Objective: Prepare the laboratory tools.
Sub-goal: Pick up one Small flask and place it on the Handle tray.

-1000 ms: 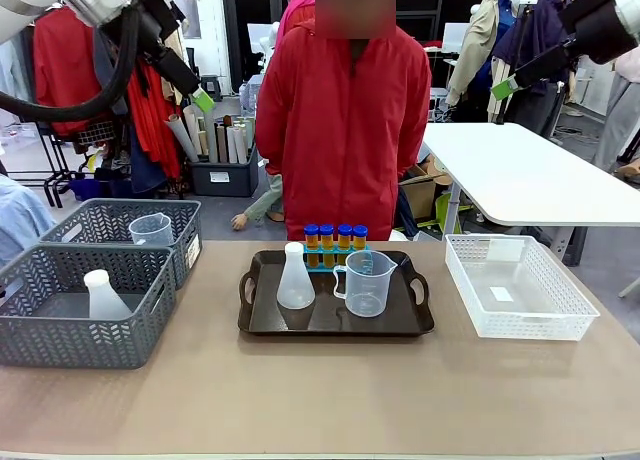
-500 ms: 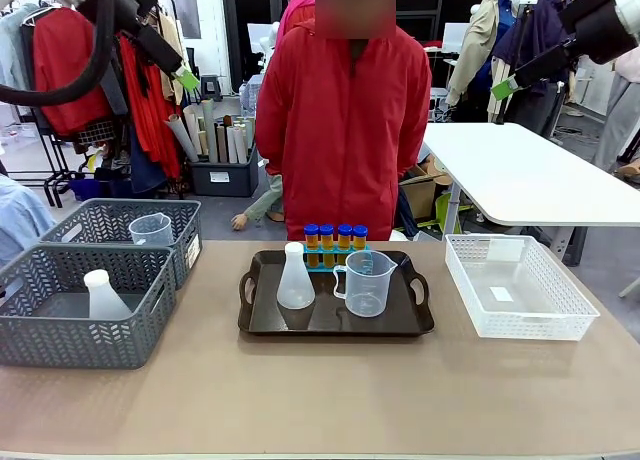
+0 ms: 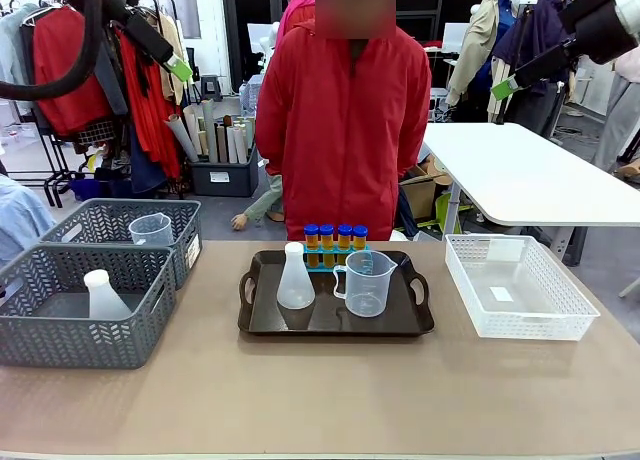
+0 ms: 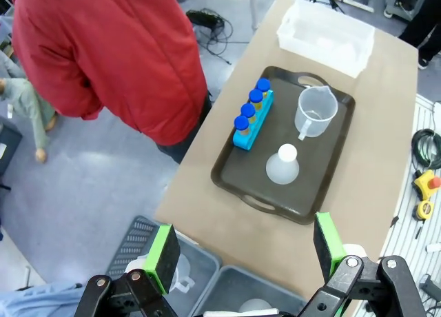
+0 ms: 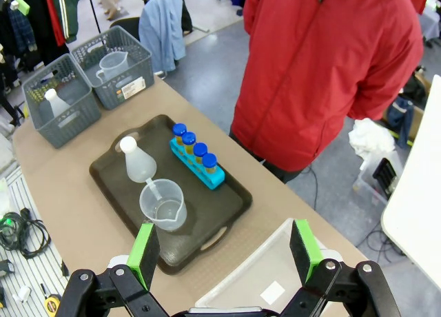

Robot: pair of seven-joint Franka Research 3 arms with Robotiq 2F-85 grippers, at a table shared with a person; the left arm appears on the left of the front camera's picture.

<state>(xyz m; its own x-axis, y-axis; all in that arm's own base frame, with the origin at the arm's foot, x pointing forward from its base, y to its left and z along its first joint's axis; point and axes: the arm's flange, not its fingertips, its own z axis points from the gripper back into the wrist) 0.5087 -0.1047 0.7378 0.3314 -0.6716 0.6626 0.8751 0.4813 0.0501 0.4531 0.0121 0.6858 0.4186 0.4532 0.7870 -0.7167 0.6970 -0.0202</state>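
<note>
Looking down, I see one tray (image 3: 335, 325) mid-table holding one beaker (image 3: 368, 283), one flask (image 3: 295, 278) and four tubes (image 3: 334, 236) racked at its far edge, before a person. Two grey baskets (image 3: 60, 325) hold a second flask and beaker; the far basket's label is unreadable. My left gripper (image 4: 244, 251) and right gripper (image 5: 224, 247) stand wide, empty, high above the table.

In your front view, the blue rack (image 3: 338, 252) sits partly hidden behind the beaker (image 3: 366, 282), and the right gripper (image 3: 503, 88) appears side-on, only one green pad showing.
</note>
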